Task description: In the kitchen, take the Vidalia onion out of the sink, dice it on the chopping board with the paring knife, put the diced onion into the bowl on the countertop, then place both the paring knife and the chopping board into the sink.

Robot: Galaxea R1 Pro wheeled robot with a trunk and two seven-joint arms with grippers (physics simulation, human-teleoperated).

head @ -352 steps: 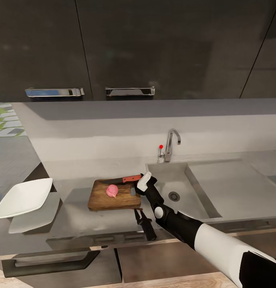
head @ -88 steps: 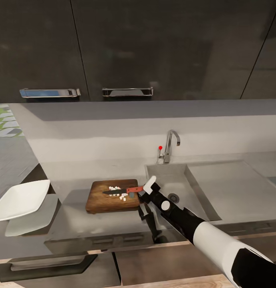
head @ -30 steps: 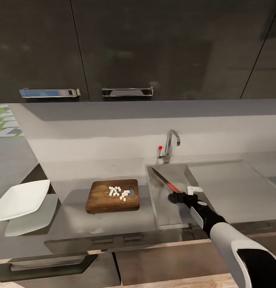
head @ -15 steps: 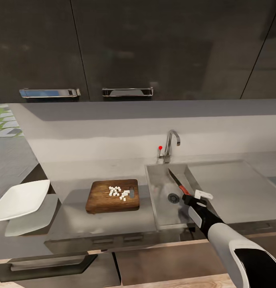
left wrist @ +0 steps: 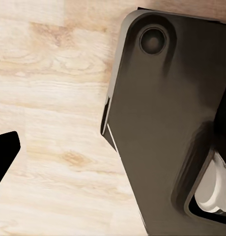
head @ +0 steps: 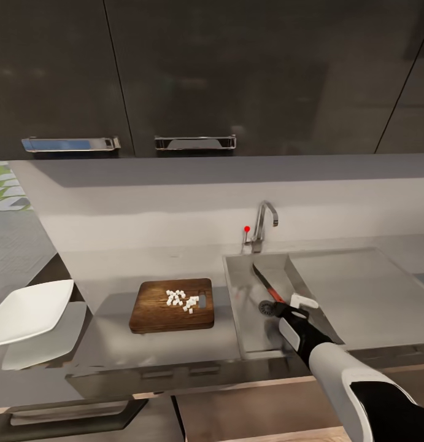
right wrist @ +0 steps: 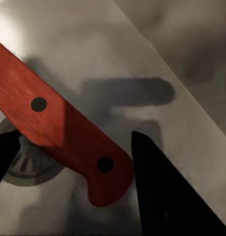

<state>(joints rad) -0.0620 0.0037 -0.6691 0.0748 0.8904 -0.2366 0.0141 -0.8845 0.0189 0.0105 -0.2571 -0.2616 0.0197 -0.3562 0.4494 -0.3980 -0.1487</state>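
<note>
countertop (head: 169, 344) holds chopping board (head: 172, 306) with diced onion (head: 182, 299) undumped; bowl (head: 29, 310) well apart. right gripper (head: 284, 305) over sink (head: 254, 319), jaws look spread around paring knife (head: 265, 285). risk: blade lands on basin wall, skids

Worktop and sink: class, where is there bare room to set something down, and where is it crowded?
Free: the worktop between bowl and chopping board, and the drainboard right of the basin. Crowded: the sink, holding the knife and the right gripper.
</note>
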